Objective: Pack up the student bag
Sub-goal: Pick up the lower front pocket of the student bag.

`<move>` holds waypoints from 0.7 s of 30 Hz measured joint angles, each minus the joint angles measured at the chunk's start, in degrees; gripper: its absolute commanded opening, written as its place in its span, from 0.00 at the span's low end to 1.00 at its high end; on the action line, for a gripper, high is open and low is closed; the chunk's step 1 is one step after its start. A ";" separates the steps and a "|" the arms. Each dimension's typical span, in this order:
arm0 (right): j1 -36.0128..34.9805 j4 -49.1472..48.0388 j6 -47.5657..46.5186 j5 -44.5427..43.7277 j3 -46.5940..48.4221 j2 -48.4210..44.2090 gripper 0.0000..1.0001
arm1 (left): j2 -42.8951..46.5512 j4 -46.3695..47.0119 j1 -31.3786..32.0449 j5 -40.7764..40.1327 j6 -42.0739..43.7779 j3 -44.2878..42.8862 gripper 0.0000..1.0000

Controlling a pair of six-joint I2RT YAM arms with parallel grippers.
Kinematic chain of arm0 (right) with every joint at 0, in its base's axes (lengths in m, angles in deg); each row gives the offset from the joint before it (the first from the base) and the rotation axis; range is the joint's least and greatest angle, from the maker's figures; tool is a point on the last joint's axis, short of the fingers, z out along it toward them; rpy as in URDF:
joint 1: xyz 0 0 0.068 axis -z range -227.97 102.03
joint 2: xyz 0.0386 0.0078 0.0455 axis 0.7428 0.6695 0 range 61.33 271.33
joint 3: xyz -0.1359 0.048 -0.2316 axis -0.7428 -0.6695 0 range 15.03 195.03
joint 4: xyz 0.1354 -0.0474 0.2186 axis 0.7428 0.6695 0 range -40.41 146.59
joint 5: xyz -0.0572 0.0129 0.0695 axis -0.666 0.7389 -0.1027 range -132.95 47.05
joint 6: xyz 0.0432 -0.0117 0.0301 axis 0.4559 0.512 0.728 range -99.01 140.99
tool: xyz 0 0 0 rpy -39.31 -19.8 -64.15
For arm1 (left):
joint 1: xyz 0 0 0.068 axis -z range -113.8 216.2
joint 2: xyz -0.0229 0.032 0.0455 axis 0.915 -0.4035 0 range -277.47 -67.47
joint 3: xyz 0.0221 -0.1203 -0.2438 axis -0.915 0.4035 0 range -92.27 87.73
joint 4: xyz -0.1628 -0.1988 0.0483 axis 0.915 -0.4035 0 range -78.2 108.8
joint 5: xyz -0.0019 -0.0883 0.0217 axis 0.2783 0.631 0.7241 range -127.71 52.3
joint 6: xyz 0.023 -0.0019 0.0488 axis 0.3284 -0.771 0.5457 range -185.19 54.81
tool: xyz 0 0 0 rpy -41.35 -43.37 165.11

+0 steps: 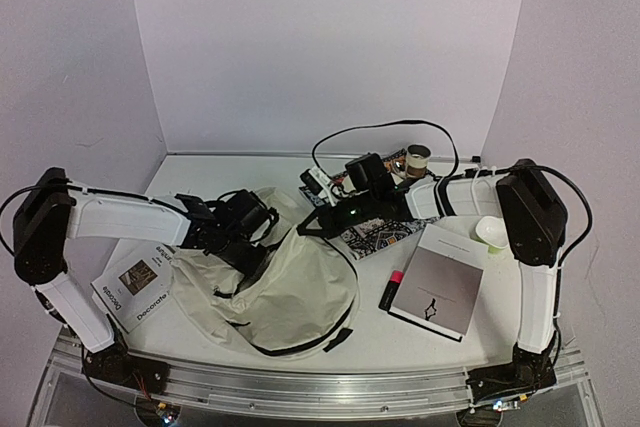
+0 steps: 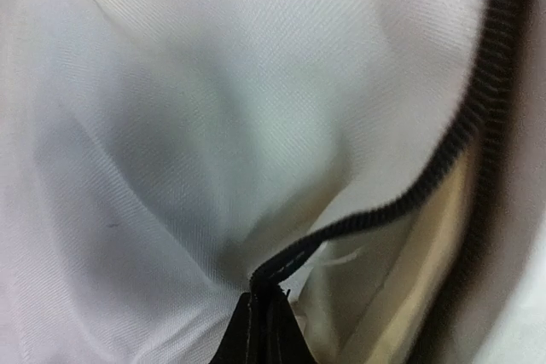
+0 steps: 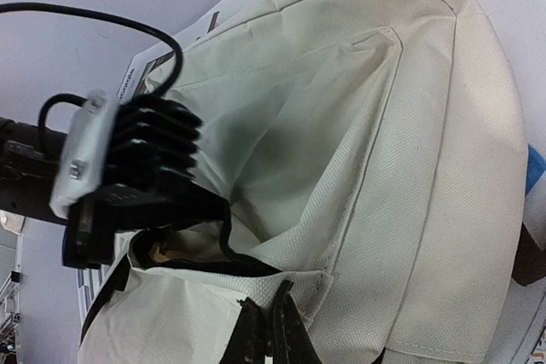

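The student bag (image 1: 300, 292), cream fabric with black zipper trim, lies slumped at the middle of the table. My left gripper (image 1: 258, 222) is at its upper left edge. In the left wrist view this gripper (image 2: 263, 297) is shut on the black zipper trim (image 2: 401, 198), with the pale lining beyond it. My right gripper (image 1: 308, 229) reaches in from the right to the bag's top. It (image 3: 275, 306) is shut on a cream fabric edge next to the opening (image 3: 171, 249). The left gripper's black body (image 3: 136, 181) shows just across that opening.
A "Decorate" booklet (image 1: 135, 287) lies left of the bag. To the right are a grey notebook (image 1: 437, 290), a pink-capped marker (image 1: 390, 289) and a patterned flat item (image 1: 385, 235). A white cup (image 1: 492, 234) and a glass mug sit farther back.
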 measured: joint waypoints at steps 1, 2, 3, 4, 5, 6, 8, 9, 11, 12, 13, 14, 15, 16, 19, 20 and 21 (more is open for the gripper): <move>0.00 0.01 0.04 -0.17 0.00 0.00 0.03 | 1.17 -0.98 0.10 -0.36 -0.02 -0.11 0.00; 0.00 0.02 0.11 -0.35 0.00 0.00 0.04 | 2.24 -1.93 0.18 -0.77 -0.02 -0.33 0.00; 0.00 0.02 0.18 -0.57 0.01 0.00 0.05 | 3.21 -2.94 0.22 -1.29 -0.02 -0.74 0.00; 0.00 0.04 0.23 -0.83 0.02 0.00 0.06 | 4.21 -4.09 0.22 -1.90 -0.02 -1.30 0.00; 0.00 0.12 0.26 -1.06 0.11 0.02 0.07 | 5.08 -5.17 0.22 -2.49 -0.02 -1.84 0.00; 0.00 0.50 0.22 -1.44 0.31 0.02 0.08 | 5.87 -6.18 0.22 -3.09 -0.02 -2.37 0.00; 0.00 1.67 0.20 -2.28 1.06 0.12 0.13 | 7.28 -8.55 0.22 -4.41 -0.04 -3.70 0.00; 0.00 2.03 0.22 -2.58 1.40 0.17 0.19 | 7.95 -9.54 0.22 -5.23 -0.02 -4.44 0.00; 0.00 2.59 0.10 -3.17 1.83 0.20 0.31 | 8.81 -11.06 0.18 -6.58 0.02 -5.77 0.00; 0.00 2.82 0.00 -3.57 1.99 0.20 0.34 | 9.14 -11.92 0.14 -7.26 0.06 -6.46 0.00; -0.01 3.16 -0.33 -4.03 2.17 0.20 0.37 | 9.37 -12.61 0.09 -7.81 0.06 -6.97 0.00; -0.02 3.54 -0.54 -4.52 2.33 0.20 0.40 | 9.64 -13.49 0.02 -8.36 0.07 -7.55 0.00; -0.02 4.23 -0.78 -5.33 2.57 0.20 0.42 | 9.89 -14.35 -0.10 -8.77 0.07 -8.03 0.00; -0.04 5.18 -1.37 -6.33 2.88 0.20 0.44 | 10.07 -14.92 -0.22 -8.94 0.09 -8.33 0.00; -0.07 7.49 -3.13 -9.02 3.78 0.20 0.55 | 10.78 -17.05 -0.63 -9.33 0.18 -9.50 0.00; -0.07 8.21 -3.69 -9.89 4.07 0.20 0.58 | 11.15 -17.87 -0.76 -9.45 0.19 -9.88 0.00; -0.07 8.95 -4.25 -10.73 4.26 0.20 0.62 | 11.63 -18.85 -0.98 -9.50 0.21 -10.29 0.00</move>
